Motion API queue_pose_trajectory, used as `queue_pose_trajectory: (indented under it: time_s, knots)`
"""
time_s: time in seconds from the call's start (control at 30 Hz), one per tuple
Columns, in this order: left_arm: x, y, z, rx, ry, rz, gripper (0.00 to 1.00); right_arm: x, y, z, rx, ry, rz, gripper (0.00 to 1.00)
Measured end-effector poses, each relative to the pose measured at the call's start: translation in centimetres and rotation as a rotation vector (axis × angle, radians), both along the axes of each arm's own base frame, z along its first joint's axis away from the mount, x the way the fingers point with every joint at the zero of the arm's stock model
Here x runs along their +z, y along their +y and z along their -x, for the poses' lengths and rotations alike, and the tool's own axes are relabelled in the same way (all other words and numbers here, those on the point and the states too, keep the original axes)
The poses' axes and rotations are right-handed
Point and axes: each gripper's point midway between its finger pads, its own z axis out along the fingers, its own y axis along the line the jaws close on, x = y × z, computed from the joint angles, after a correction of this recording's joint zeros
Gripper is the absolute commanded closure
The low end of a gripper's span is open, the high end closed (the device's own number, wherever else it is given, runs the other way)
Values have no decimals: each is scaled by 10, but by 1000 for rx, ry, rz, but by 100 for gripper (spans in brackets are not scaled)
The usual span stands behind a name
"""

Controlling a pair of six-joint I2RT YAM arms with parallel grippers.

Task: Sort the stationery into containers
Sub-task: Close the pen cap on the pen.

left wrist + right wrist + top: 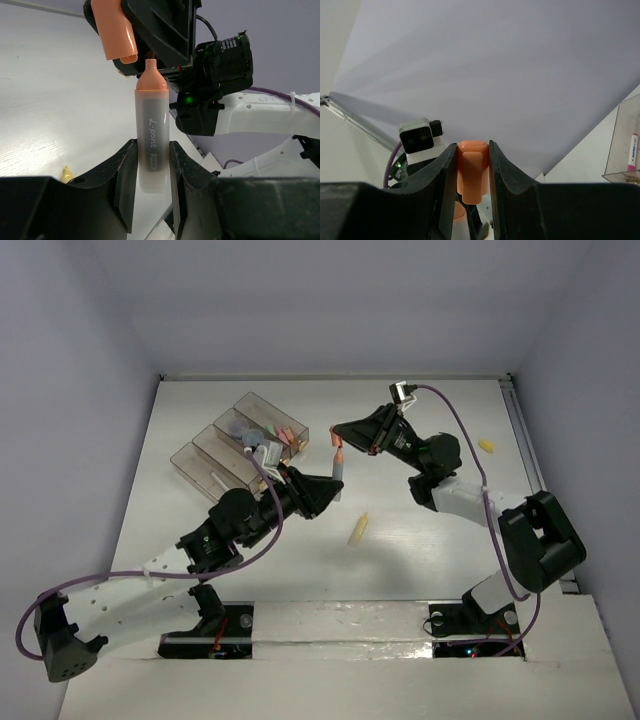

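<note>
White tabletop (420, 560) w/ plain lilac-grey walls (300, 300) on 3 sides, even light

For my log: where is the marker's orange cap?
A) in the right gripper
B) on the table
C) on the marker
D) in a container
A: the right gripper pinches the cap, clear of the marker that the left gripper holds.

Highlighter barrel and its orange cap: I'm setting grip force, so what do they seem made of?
The barrel looks like frosted translucent plastic: milky edges around a darker middle. The cap is probably smooth, opaque plastic, glossy, with a bright glint along its side.
</note>
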Motion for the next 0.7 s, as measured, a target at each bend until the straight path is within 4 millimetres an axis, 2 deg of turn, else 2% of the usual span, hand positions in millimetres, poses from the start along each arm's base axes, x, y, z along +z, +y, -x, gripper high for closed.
queue_pose_trajectory:
  time_s: [0.7]
  knots:
    - [-3,0,-4,-9,3,-9,100,8,-3,1,-12,-10,-16,87]
